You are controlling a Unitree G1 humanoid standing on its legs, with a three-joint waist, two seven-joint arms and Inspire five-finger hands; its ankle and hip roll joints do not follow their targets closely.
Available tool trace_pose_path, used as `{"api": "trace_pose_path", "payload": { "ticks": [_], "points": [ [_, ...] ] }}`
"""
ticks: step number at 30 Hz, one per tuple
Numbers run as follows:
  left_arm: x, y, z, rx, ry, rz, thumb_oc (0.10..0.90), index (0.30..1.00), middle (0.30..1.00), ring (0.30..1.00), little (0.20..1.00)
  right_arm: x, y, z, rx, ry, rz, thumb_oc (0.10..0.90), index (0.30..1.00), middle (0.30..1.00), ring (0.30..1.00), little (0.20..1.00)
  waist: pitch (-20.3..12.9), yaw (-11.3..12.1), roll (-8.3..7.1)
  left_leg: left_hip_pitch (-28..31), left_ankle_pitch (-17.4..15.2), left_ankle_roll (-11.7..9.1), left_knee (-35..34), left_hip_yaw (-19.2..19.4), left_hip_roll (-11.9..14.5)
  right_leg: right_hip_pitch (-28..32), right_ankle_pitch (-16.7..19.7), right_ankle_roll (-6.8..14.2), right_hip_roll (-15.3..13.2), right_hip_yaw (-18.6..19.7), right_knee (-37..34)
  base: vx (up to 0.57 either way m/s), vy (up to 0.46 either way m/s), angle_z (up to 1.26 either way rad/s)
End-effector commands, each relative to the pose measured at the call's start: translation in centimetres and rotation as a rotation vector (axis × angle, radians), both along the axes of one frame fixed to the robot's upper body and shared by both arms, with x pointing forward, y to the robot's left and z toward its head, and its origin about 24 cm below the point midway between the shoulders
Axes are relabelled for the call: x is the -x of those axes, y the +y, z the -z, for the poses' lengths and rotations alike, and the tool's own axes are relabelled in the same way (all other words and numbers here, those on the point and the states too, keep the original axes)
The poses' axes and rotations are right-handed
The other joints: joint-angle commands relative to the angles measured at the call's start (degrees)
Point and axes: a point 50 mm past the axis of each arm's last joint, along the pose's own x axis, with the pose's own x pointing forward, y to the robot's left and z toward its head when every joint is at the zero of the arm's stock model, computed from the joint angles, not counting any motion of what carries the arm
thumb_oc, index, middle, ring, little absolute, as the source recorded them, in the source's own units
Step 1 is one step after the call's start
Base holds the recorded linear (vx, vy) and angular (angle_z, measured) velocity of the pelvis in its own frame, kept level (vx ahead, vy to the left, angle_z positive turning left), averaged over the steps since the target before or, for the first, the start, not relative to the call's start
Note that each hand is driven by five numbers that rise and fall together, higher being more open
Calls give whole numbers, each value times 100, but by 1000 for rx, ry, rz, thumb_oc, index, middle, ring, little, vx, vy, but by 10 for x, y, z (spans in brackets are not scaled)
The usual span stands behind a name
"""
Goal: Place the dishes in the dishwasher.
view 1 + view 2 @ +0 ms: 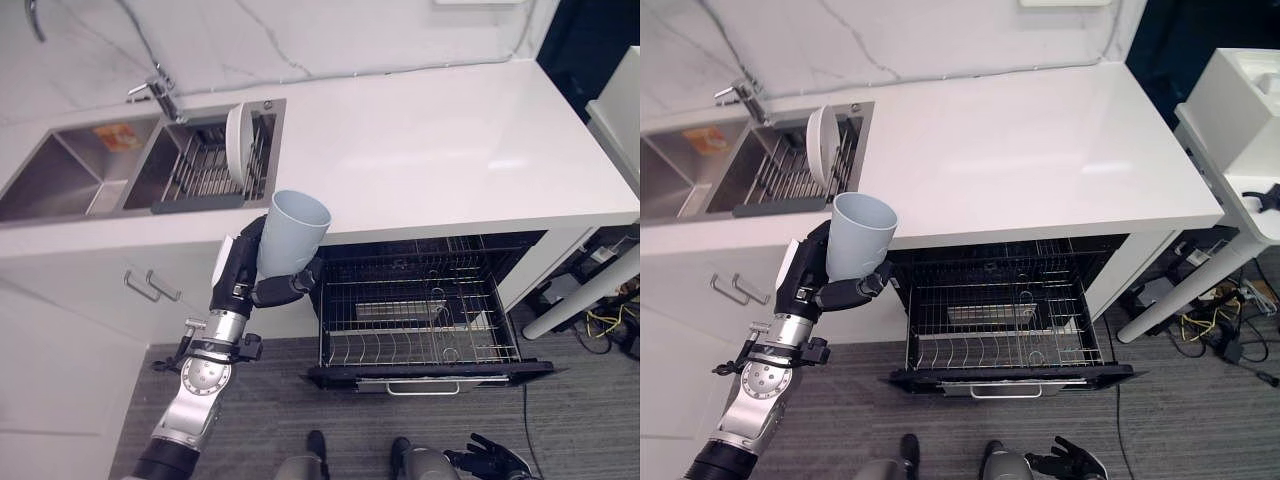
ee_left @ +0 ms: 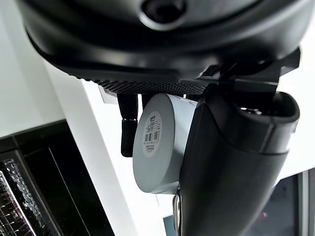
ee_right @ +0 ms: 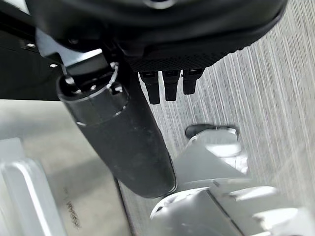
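Observation:
My left hand (image 1: 262, 272) is shut on a pale blue-grey cup (image 1: 292, 233), held mouth-up and tilted in front of the counter edge, left of the open dishwasher. In the left wrist view the cup's base (image 2: 156, 142) with its label faces the camera, my thumb (image 2: 231, 162) wrapped over its side. A white plate (image 1: 238, 140) stands upright in the sink's drying rack (image 1: 205, 170). The dishwasher's pulled-out lower rack (image 1: 415, 310) of silvery wire holds no dishes. My right hand (image 1: 490, 460) hangs low by the floor, fingers relaxed (image 3: 167, 83).
A white counter (image 1: 430, 150) runs above the dishwasher. A double steel sink (image 1: 60, 175) with a tap (image 1: 160, 95) lies at the left. Cabinet handles (image 1: 150, 288) are below it. A white table leg (image 1: 590, 290) and cables stand at the right on grey carpet.

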Motion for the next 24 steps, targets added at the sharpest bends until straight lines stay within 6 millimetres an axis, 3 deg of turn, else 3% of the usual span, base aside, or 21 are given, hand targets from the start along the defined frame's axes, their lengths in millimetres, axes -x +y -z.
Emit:
{"api": "trace_pose_path", "payload": {
  "ticks": [1,9,13,21,24],
  "points": [
    [-3,15,-64,74,-325,-24,400,300,300,300,300,-2,5,-1,-23,-85,91,800,900,900,900,900,-227,-26,-69,-219,-718,8,655,157,17,302,-316,379,-104,85,-208,51,75,-15],
    [-2,23,-64,53,-339,-75,400,300,300,300,300,-13,-10,-17,-2,-309,327,800,900,900,900,900,-314,-218,-199,-24,-966,129,655,375,-52,156,-145,614,-272,248,-208,32,45,-27],
    [-5,19,-61,58,-310,-82,400,300,300,300,300,-32,-19,-45,36,-542,435,800,900,900,900,900,-346,-472,-333,116,-1104,254,655,559,-70,79,-55,694,-247,559,-208,12,3,-29],
    [-8,17,-57,69,-316,-120,400,300,300,300,300,-35,-38,-79,145,-769,515,800,900,900,900,900,-371,-841,-441,318,-1215,353,655,877,-37,-21,85,803,-247,887,-208,-3,6,-25],
    [-10,10,-58,69,-324,-90,400,300,300,300,300,-37,-46,-101,198,-892,556,800,900,900,900,900,-410,-1039,-457,385,-1267,388,655,1072,-14,-113,159,867,-254,1048,-208,-15,32,-33]
  ]
}}
